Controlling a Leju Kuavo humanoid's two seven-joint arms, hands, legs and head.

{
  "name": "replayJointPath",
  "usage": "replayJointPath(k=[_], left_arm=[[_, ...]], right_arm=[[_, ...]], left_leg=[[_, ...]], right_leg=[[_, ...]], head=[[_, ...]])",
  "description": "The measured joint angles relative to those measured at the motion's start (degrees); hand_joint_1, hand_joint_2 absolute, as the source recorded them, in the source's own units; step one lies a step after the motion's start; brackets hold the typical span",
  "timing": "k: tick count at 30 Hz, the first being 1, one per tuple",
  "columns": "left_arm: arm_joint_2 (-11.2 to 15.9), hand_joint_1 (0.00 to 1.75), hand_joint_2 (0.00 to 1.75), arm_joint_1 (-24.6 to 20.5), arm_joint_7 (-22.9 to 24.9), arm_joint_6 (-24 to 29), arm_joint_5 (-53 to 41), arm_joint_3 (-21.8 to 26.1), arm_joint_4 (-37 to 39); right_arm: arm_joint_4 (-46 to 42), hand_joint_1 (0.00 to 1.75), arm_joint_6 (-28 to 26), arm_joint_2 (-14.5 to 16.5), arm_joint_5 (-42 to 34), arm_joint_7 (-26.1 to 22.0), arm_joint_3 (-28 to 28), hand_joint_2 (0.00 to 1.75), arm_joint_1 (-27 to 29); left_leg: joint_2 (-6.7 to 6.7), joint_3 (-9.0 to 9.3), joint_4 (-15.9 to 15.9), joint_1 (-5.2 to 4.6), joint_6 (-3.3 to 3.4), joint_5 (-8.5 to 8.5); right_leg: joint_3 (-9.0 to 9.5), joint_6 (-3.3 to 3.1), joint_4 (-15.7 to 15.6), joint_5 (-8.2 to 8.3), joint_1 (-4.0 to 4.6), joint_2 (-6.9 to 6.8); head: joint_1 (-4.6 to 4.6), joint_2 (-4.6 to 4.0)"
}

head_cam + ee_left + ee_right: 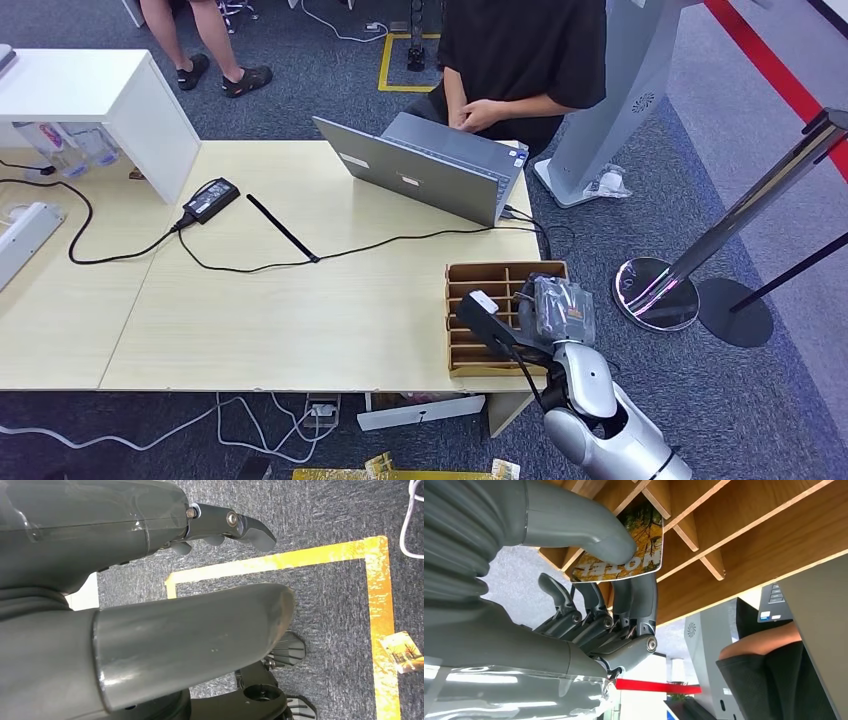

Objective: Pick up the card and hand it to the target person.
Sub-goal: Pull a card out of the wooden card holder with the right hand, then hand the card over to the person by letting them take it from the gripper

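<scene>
The right hand (pixel 589 605) pinches the card (pixel 624 545) between thumb and fingers, just above the wooden divider box (pixel 744 535); lifting crookedly, its edge could snag a partition and slip free.

Grey carpet (pixel 330 90) with yellow tape (pixel 384 62); pale wood table (pixel 250 320); white cabinet (pixel 90 95); chrome stanchion (pixel 655 295); red stripe (pixel 775 65).

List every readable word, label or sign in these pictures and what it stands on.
"HOTEL": on the card pinched by the right hand, seen upside down; the first letter sits clear of the thumb.
Sticker on the laptop: too small to read.
Card on the floor: no legible text.
</scene>
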Motion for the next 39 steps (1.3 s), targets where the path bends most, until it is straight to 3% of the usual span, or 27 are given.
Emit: replayJointPath(k=[6, 25, 39], left_arm=[[0.02, 0.0, 0.0, 0.04, -0.31, 0.09, 0.26, 0.01, 0.0], [0.02, 0.0, 0.0, 0.97, -1.47, 0.23, 1.54, 0.02, 0.0], [0.02, 0.0, 0.0, -0.24, 0.16, -0.39, -0.39, -0.03, 0.0]], right_arm=[[-2.06, 1.47, 0.21, -0.14, 1.03, 0.93, -0.03, 1.75, 0.0], [-27.18, 1.38, 6.31, -5.94, 8.87, 2.01, -2.78, 1.75, -1.83], [-25.77, 1.45, 7.08, -9.15, 6.12, 1.94, -4.51, 1.75, -6.15]], left_leg=[[0.0, 0.0, 0.0, 0.0, 0.0, 0.0], [0.01, 0.03, 0.02, 0.0, 0.0, 0.0], [0.01, 0.02, 0.03, -0.01, 0.0, 0.0]], right_leg=[[0.0, 0.0, 0.0, 0.0, 0.0, 0.0], [0.0, 0.0, 0.0, 0.01, 0.0, 0.02], [0.0, 0.03, 0.0, 0.03, -0.01, 0.01]], head=[[-0.01, 0.01], [0.01, 0.0], [0.0, 0.0]])
